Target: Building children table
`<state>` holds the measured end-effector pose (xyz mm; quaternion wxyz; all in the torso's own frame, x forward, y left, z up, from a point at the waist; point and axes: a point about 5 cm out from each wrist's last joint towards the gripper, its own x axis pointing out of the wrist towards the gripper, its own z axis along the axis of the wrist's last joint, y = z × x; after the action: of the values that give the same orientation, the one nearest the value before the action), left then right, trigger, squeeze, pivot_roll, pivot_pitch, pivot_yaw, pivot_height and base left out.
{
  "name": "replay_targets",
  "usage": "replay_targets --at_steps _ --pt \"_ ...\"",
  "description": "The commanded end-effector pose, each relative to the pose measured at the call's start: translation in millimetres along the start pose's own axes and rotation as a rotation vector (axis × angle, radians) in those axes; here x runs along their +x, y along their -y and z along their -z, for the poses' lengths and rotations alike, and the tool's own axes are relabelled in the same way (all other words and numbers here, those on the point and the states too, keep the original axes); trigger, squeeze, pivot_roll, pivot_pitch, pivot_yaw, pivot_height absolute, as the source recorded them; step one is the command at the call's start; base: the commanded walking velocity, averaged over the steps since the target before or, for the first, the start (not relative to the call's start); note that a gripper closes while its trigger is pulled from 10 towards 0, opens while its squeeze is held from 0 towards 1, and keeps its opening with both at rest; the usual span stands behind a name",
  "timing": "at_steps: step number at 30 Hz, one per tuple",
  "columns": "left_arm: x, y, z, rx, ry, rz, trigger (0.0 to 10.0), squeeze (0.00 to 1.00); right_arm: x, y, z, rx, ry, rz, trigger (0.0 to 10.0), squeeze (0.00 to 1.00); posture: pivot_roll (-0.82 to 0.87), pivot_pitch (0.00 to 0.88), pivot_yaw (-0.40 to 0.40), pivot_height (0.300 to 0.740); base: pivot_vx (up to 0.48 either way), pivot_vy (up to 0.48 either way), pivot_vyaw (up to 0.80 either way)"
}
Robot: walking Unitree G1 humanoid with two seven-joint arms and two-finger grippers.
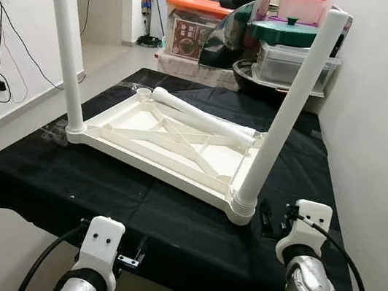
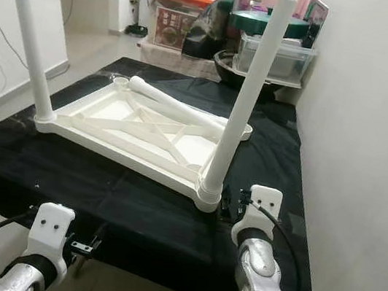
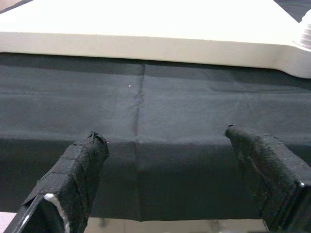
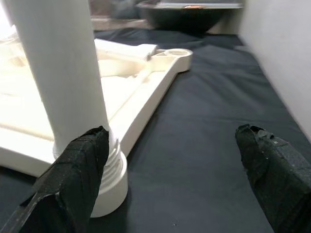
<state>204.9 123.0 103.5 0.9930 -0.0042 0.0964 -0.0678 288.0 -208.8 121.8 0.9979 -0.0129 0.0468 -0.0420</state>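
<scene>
- Jaws on both grippers wide open, empty.
- Right gripper [image 4: 170, 160] just beside near-right upright leg [image 1: 288, 109]; left gripper [image 3: 165, 160] at tabletop's near edge.
- Upturned table frame [image 1: 169, 141] mid-tabletop; loose leg [image 1: 202, 116] lies across its far side, nearer right arm.

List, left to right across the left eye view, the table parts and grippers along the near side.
Left leg → left gripper → tabletop → right leg → right gripper.
</scene>
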Motion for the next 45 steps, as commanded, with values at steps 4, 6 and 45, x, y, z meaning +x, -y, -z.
replay_targets --at_steps 4,6,45 --pt "-3.2 -0.7 -0.4 -0.007 -0.013 -0.003 10.0 0.0 8.3 28.1 -9.9 0.04 0.011 -0.136 10.0 0.0 0.07 0.018 -0.052 0.74 0.0 0.0 0.0" --pt "-3.2 -0.7 -0.4 -0.007 -0.013 -0.003 10.0 0.0 8.3 28.1 -9.9 0.04 0.011 -0.136 10.0 0.0 0.07 0.018 -0.052 0.74 0.0 0.0 0.0" --pt "-11.3 8.3 -1.3 0.002 -0.014 0.037 10.0 0.0 48.9 -8.0 -60.4 0.051 0.129 -0.803 10.0 0.0 0.1 0.029 -0.075 0.74 0.0 0.0 0.0"
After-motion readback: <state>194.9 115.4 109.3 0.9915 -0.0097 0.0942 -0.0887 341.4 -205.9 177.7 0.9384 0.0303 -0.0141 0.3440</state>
